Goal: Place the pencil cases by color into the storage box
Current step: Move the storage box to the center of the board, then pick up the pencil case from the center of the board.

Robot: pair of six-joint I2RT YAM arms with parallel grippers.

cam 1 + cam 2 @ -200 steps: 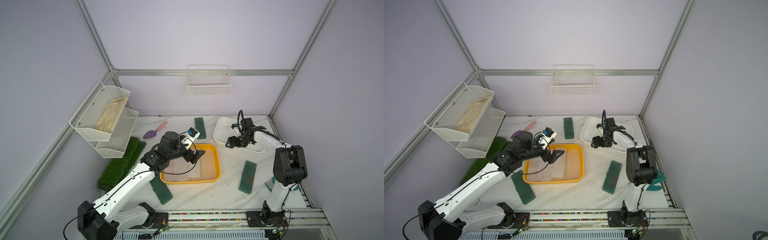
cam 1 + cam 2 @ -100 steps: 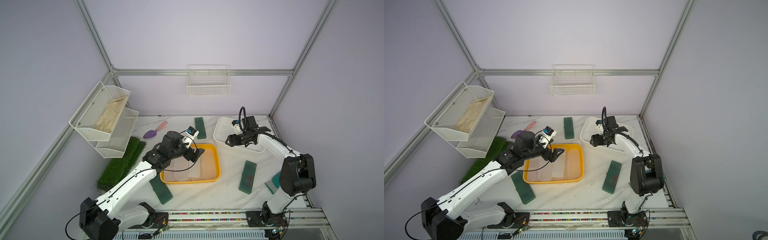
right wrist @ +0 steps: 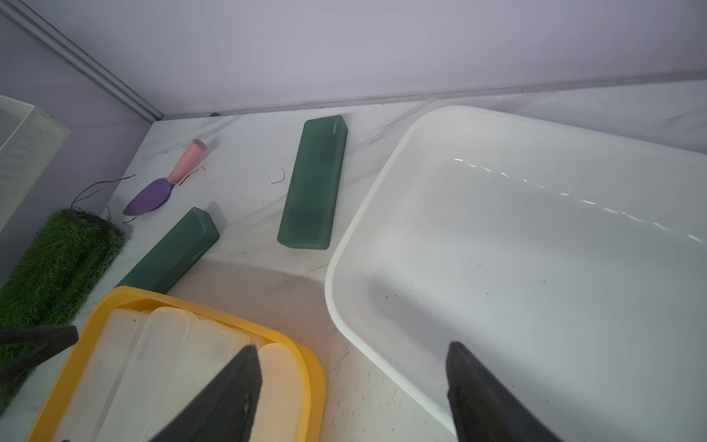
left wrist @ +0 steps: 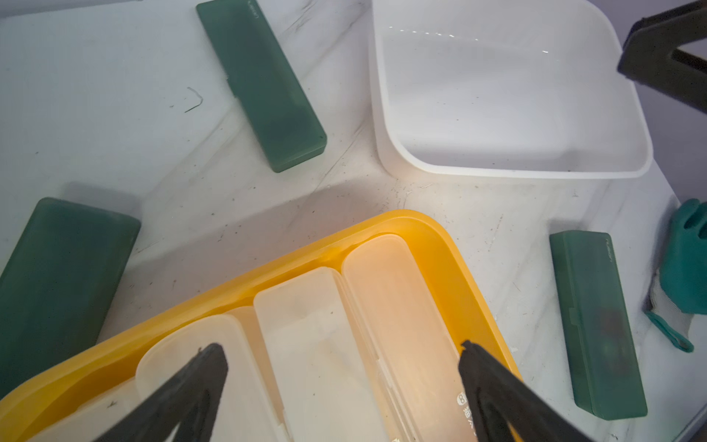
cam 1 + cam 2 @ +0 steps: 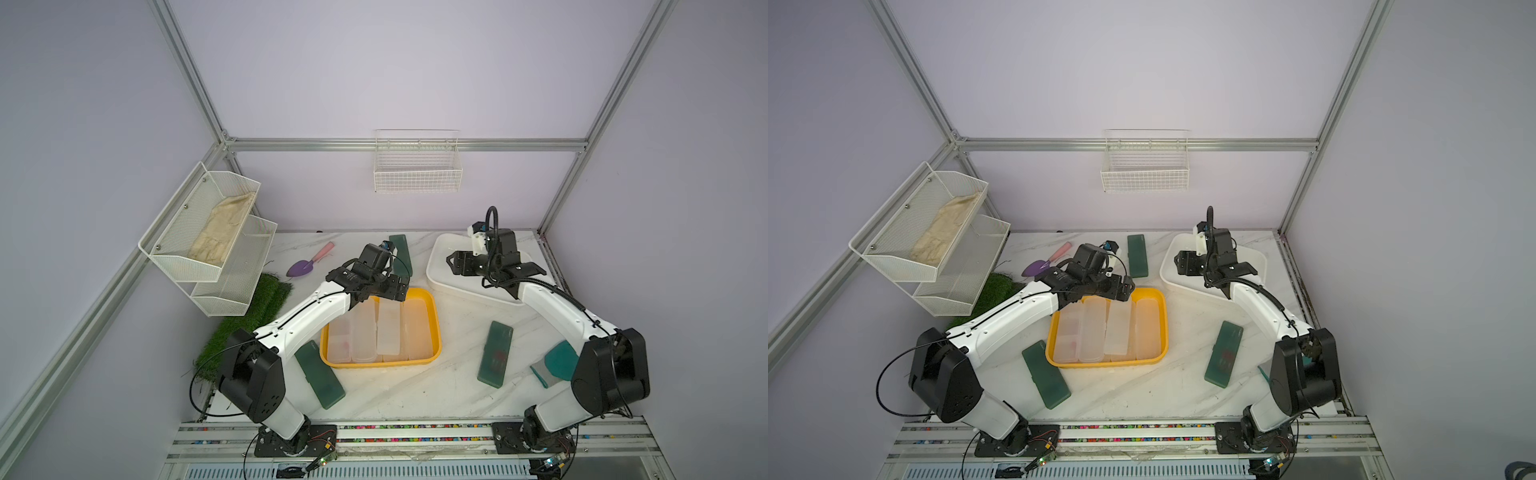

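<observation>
Several frosted clear pencil cases point(image 5: 388, 328) lie side by side in the yellow storage box point(image 5: 376, 365). The white storage box point(image 5: 440, 257) at the back right holds nothing. Dark green cases lie on the table at the back point(image 5: 401, 253), at the right point(image 5: 494, 353) and at the front left point(image 5: 322, 376). Another green case point(image 3: 172, 252) lies by the yellow box's far corner, under my left arm. My left gripper point(image 4: 342, 350) hangs open and empty over the frosted cases point(image 4: 306, 344). My right gripper point(image 3: 352, 350) is open and empty above the white box's near rim point(image 3: 344, 306).
A purple trowel with a pink handle point(image 5: 305, 264) and a grass mat point(image 5: 249, 324) are at the back left under wire shelves point(image 5: 208, 237). A teal glove point(image 5: 557, 361) lies by the right arm's base. A wire basket point(image 5: 417, 166) hangs on the back wall.
Both grippers have drawn toward the back wall. The right one rose higher over the white box's near rim, and its elbow swung outward. No case has moved.
</observation>
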